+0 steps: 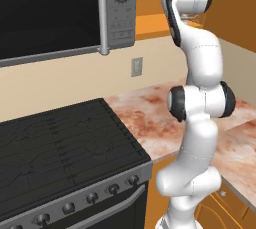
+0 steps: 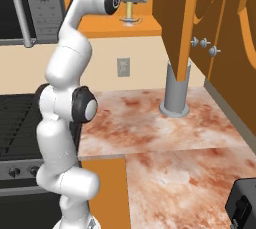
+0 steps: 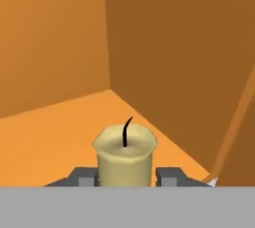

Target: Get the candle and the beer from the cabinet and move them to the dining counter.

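The candle (image 3: pixel 124 160) stands upright directly between the two fingers (image 3: pixel 83 177), one dark tip on each side of its pale body and both touching or all but touching it; they are around it but not yet closed tight, and the grasp looks squared and high on the cylinder. Its long axis runs vertical, black wick at the top, so the fingers would pinch across it from the sides. In the right base view the gripper (image 2: pixel 131 4) sits high at the mouth of the cabinet (image 2: pixel 175 18), with the candle (image 2: pixel 129 11) hanging just below the hand and close above the orange shelf (image 2: pixel 115 27); whether its foot rests on the shelf or is clear of it I cannot tell.

Beyond the candle the shelf runs back to the cabinet's rear corner, with a side wall near on the right in the hand view and open floor to the left. The likely exit is straight back toward the arm, out over the shelf's front edge, keeping the candle upright. The open cabinet door edge hangs to the right of the hand, so that side is the tight one. Below lies the marbled desk (image 2: pixel 165 133), with a grey canister (image 2: pixel 176 90) standing under the door.
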